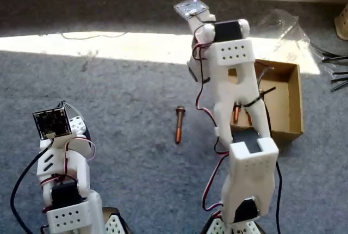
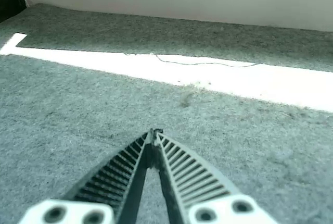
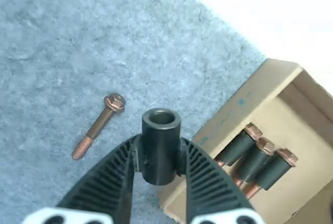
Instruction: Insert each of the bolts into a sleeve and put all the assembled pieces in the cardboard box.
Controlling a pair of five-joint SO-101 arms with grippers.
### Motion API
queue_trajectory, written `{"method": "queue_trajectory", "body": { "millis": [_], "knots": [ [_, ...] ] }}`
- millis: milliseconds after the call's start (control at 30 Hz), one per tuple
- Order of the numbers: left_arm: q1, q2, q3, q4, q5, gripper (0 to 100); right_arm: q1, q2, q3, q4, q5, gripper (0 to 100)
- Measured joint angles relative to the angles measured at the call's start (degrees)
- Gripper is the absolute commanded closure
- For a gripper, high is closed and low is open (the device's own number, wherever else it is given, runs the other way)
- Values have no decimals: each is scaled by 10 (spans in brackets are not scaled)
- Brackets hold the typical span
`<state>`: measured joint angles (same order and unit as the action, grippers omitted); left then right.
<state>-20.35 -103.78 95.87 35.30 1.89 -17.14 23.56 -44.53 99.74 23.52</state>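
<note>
High view, left to right. Found left hand (image 2: 154, 133) pinched together, holding nothing, over grey carpet (image 1: 125, 98). Noted loose bolt (image 1: 179, 124) lying flat mid-carpet, apart from both arms. Saw right hand (image 3: 159, 145) clamped on black sleeve (image 3: 161, 151), open bore toward wrist camera, just beside cardboard box (image 1: 298, 98). Counted three assembled pieces (image 3: 255, 159) lying side by side inside box.
</note>
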Motion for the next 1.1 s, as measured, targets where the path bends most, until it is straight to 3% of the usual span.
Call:
{"method": "queue_trajectory", "body": {
  "millis": [300,700,800,967,1100],
  "knots": [
    [11,0,0,0,-1,980,2,-165,9,2,0,995],
    [15,0,0,0,-1,979,3,-428,235,2,1,995],
    [47,0,0,0,-11,979,3,-484,294,-9,1,995],
    [125,0,0,0,-101,982,3,-577,420,-61,1,995],
    [164,0,0,-2,-114,980,3,-663,545,-125,1,995]
  ]
}}
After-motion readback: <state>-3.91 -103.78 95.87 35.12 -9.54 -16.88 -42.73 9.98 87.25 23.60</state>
